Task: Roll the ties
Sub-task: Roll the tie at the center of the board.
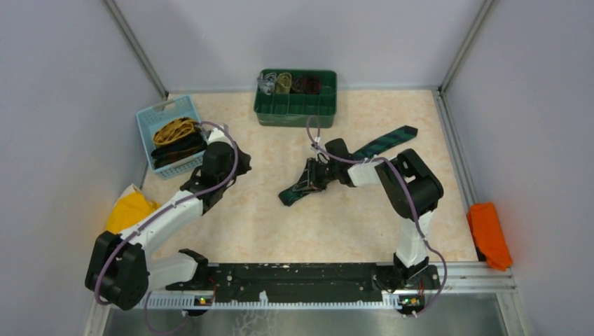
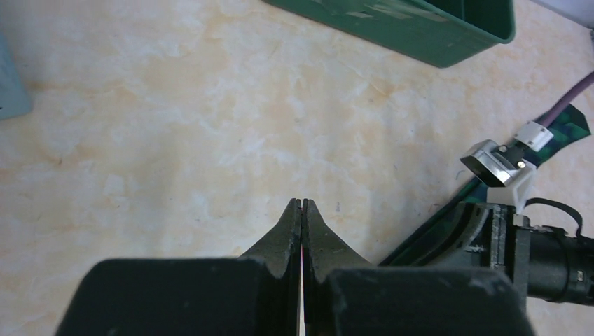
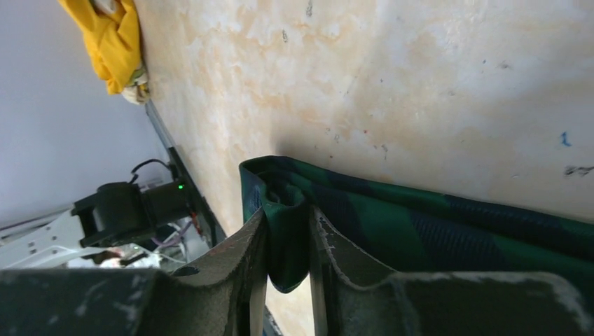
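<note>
Pinches the folded end of the green tie (image 3: 434,231) in the right hand (image 3: 287,224), on the tabletop (image 1: 294,231); holds the left hand (image 2: 302,210) closed, empty, nearby. Could lose the fold if turned fast, or roll crooked with the long tail unpinned.

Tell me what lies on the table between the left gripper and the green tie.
Nothing: only bare table separates the left gripper from the green tie, as the left wrist and top external views show.
</note>
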